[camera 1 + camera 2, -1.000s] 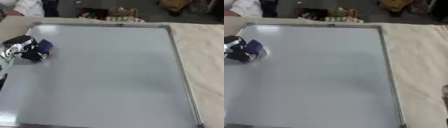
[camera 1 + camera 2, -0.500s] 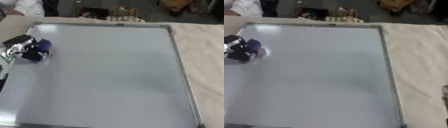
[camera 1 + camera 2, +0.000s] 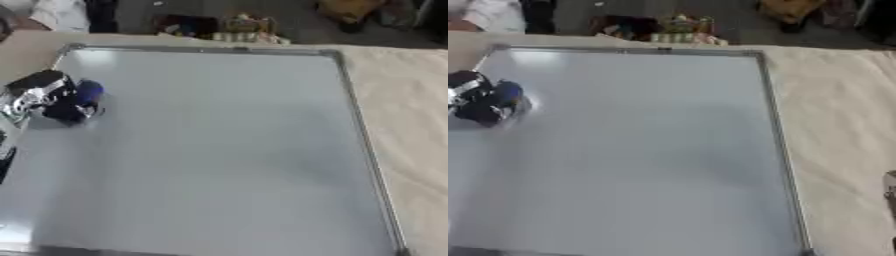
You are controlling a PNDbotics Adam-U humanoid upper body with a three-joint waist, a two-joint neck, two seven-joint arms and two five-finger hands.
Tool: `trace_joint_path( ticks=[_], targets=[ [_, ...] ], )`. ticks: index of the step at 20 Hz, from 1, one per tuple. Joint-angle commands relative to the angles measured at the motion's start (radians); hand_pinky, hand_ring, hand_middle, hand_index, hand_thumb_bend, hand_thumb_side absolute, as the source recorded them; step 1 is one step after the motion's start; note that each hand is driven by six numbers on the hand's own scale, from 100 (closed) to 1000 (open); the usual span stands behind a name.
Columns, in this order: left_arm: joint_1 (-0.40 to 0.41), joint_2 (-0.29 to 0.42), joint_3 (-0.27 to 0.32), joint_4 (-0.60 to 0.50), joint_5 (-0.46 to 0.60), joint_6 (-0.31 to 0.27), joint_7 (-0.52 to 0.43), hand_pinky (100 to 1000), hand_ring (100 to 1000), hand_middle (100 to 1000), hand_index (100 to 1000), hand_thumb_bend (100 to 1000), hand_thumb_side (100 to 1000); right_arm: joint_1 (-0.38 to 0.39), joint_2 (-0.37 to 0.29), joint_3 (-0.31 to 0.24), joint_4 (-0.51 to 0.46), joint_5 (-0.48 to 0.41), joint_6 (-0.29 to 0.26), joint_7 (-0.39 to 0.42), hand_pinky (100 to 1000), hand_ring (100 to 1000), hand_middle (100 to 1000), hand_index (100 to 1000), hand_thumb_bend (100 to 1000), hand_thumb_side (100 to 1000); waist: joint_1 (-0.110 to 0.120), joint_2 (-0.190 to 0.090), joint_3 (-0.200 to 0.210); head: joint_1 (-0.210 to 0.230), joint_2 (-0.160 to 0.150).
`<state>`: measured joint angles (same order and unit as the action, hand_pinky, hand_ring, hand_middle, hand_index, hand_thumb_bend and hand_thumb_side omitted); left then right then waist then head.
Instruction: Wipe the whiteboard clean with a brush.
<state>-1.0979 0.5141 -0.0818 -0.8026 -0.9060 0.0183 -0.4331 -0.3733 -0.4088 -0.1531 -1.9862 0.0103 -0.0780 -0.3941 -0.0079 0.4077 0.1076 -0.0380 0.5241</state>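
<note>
1 left hand [image 3: 39, 95] grips blue brush [image 3: 80, 100] near whiteboard's [image 3: 227, 160] left edge.

Blue brush [image 3: 80, 100] on whiteboard [image 3: 219, 160], left edge.

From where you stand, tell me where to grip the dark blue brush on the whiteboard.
The dark blue brush sits at the whiteboard's left edge, in the left hand. Probably grip its raised blue top from the left; the underside faces the board.

Left hand [image 3: 467, 90] holds blue brush [image 3: 499, 102] on whiteboard [image 3: 640, 150], near left edge; board unmarked.
</note>
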Motion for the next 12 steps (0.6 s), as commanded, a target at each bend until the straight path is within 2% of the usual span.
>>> trace_joint_path(
  ticks=[1,3,4,5,6,9,12],
  targets=[
    [-0.006,-0.001,-0.008,0.017,-0.014,-0.004,-0.01,537,602,387,308,204,373,-0.007,-0.012,-0.008,-0.014,0.004,0.002,0.001,900,881,692,885,100,1000,-0.001,-0.017,-0.004,0.001,-0.01],
    [-0.009,-0.004,-0.007,0.025,-0.034,-0.005,-0.013,559,629,438,328,237,408,-0.008,-0.013,-0.007,-0.014,0.004,0.001,0.001,900,881,691,885,100,1000,-0.001,-0.016,-0.006,0.001,-0.012],
    [-0.01,-0.005,-0.006,0.028,-0.042,-0.007,-0.015,579,672,506,337,239,416,-0.008,-0.013,-0.008,-0.014,0.004,0.001,0.001,900,880,691,885,100,1000,0.0,-0.016,-0.007,0.001,-0.012],
    [-0.011,-0.006,-0.005,0.031,-0.048,-0.008,-0.017,582,681,519,339,240,419,-0.008,-0.013,-0.008,-0.014,0.004,0.001,0.001,900,880,691,885,100,1000,0.0,-0.015,-0.007,0.002,-0.013],
    [-0.012,-0.007,-0.003,0.033,-0.053,-0.01,-0.018,593,713,571,344,243,428,-0.008,-0.013,-0.007,-0.014,0.004,0.001,0.001,900,880,691,886,100,1000,0.0,-0.015,-0.007,0.002,-0.013],
    [-0.013,-0.008,0.001,0.038,-0.061,-0.015,-0.023,612,751,642,348,250,448,-0.009,-0.012,-0.007,-0.014,0.003,0.001,0.002,900,880,690,885,100,1000,0.0,-0.015,-0.006,0.001,-0.014],
    [-0.015,-0.009,0.006,0.039,-0.057,-0.018,-0.028,621,765,663,355,254,491,-0.008,-0.012,-0.008,-0.014,0.003,0.002,0.002,900,880,689,885,100,1000,0.0,-0.016,-0.005,0.002,-0.015]
  ],
)
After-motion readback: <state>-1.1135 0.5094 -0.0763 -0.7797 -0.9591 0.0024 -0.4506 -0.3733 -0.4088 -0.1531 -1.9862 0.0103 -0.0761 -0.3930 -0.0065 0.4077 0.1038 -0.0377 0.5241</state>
